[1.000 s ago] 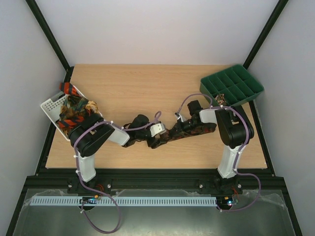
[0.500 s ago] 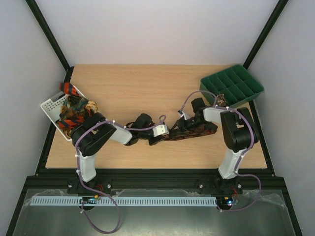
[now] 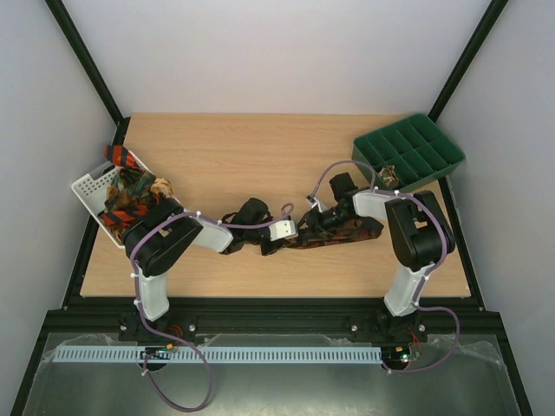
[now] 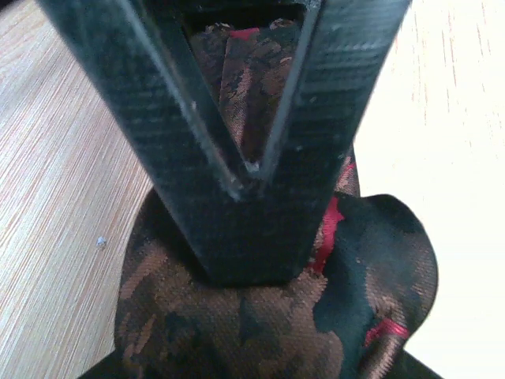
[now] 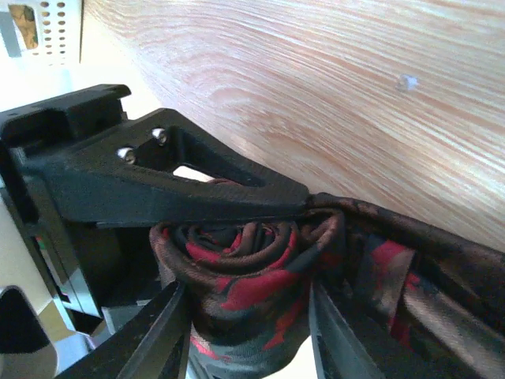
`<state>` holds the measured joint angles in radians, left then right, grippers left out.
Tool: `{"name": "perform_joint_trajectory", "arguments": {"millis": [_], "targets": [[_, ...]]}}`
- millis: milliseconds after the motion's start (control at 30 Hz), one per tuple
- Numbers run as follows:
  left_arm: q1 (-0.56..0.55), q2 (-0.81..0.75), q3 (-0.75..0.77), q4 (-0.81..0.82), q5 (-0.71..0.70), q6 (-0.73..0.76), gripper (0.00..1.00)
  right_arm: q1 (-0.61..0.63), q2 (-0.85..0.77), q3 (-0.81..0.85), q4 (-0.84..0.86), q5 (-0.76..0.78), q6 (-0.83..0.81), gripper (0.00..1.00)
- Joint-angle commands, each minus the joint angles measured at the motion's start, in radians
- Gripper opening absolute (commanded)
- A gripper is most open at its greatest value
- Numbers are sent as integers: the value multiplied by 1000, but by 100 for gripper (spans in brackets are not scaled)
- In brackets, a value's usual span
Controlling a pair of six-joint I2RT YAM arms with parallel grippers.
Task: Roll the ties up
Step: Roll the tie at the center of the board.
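The dark brown tie with red specks (image 3: 351, 230) lies along the table's middle, partly rolled at its left end. My left gripper (image 3: 297, 235) is shut on that end; in the left wrist view the right gripper's finger reaches in from the top as a V (image 4: 251, 197) over the tie, with fabric (image 4: 237, 324) bulging below. My right gripper (image 3: 315, 227) meets it from the right. In the right wrist view its jaws (image 5: 248, 339) press both sides of the tie's spiral roll (image 5: 245, 268), under the left gripper's finger (image 5: 173, 193). The loose tail (image 5: 426, 276) runs off right.
A white slotted basket (image 3: 87, 185) at the left edge holds several more ties (image 3: 130, 198), orange-black and tan-gold. A green compartment tray (image 3: 434, 143) stands at the back right with a tan patterned bundle (image 3: 388, 172) in a near compartment. The basket's corner shows in the right wrist view (image 5: 47, 28).
Both grippers have stayed over the tie's left end. The left gripper has slid a little right, and the tie's loose length on the table has barely changed.
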<state>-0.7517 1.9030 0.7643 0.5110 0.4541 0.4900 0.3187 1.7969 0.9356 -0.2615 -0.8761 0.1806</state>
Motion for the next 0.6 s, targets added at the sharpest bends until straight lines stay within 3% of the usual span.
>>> {"name": "perform_joint_trajectory", "arguments": {"millis": [0, 67, 133, 300, 567], "targets": [[1, 38, -29, -178, -33, 31, 33, 3, 60, 10, 3, 57, 6, 32], [1, 36, -29, -184, -34, 37, 34, 3, 63, 14, 7, 94, 6, 13], [5, 32, -26, -185, -31, 35, 36, -1, 66, 11, -11, 117, -9, 2], [24, -7, -14, -170, 56, -16, 67, -30, 81, -22, -71, 184, -74, 1], [26, -60, -66, 4, 142, -171, 77, -58, 142, -45, -57, 297, -100, 1]]}}
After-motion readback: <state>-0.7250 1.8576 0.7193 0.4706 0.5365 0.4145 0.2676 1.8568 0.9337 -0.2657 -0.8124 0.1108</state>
